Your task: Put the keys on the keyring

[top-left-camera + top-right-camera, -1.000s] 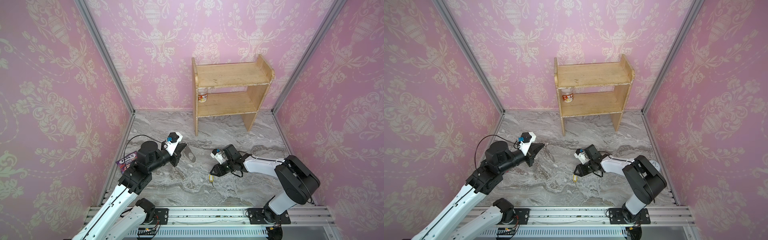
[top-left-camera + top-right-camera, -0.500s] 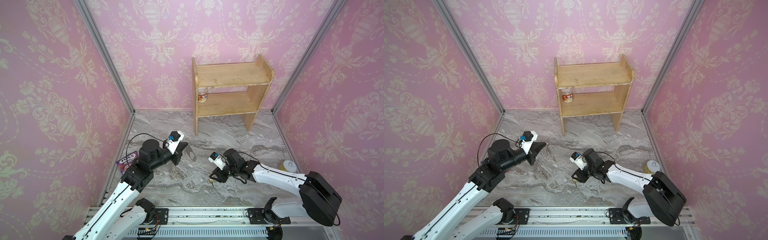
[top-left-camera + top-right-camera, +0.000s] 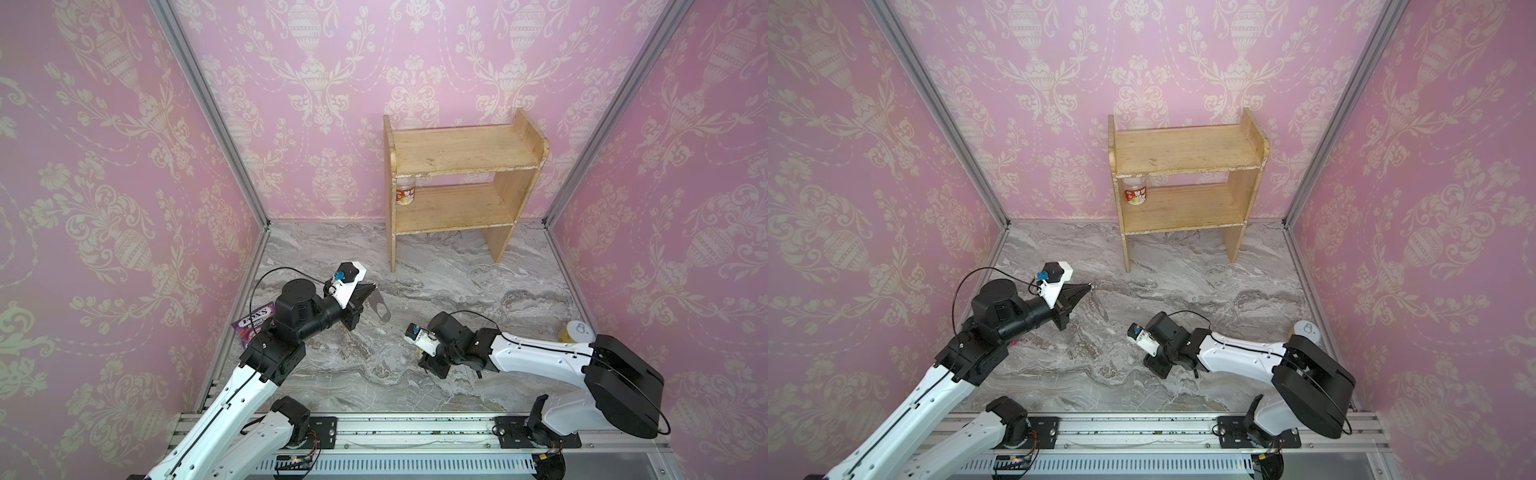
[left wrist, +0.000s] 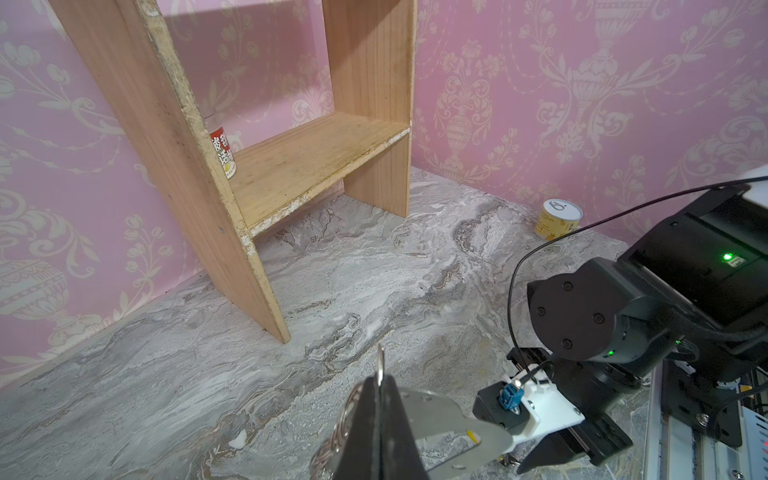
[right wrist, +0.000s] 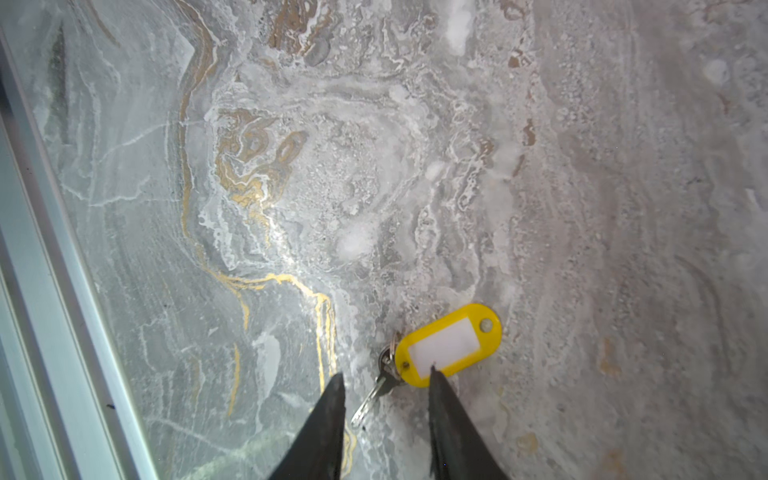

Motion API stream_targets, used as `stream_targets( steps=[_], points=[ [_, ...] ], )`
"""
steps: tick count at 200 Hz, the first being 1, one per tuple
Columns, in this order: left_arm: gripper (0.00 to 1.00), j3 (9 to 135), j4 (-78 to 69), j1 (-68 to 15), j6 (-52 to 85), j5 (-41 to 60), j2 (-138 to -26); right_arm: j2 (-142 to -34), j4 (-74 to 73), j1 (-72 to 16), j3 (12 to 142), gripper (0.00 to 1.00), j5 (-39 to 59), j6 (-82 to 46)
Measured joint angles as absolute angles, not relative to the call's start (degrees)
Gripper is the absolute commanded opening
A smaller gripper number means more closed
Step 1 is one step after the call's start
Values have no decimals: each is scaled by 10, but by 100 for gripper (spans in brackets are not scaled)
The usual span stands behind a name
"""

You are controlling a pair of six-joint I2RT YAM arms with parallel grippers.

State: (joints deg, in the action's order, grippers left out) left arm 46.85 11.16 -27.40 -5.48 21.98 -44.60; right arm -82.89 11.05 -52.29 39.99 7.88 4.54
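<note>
right claw (image 5: 385, 372) astride keys (image 5: 449, 345), plain only in right wrist view

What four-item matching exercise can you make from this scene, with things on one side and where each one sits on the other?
Things:
1. keyring
2. keys
3. jar
4. can

Places:
A. on the wooden shelf's lower board
B. flat on the table, between the open right gripper's jaws
C. clamped in the shut left gripper
D. upright at the table's right edge

Pairs: 1-C, 2-B, 3-A, 4-D.
</note>
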Motion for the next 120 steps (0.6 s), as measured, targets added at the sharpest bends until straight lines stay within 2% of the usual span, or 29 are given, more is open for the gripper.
stream_targets(
  steps=[39, 120],
  points=[
    [0, 469, 112, -271, -55, 222, -446, -855, 115, -532, 414, 28, 74, 58],
    [0, 469, 112, -270, -55, 222, -446, -889, 131, -536, 439, 9, 50, 75]
  ],
)
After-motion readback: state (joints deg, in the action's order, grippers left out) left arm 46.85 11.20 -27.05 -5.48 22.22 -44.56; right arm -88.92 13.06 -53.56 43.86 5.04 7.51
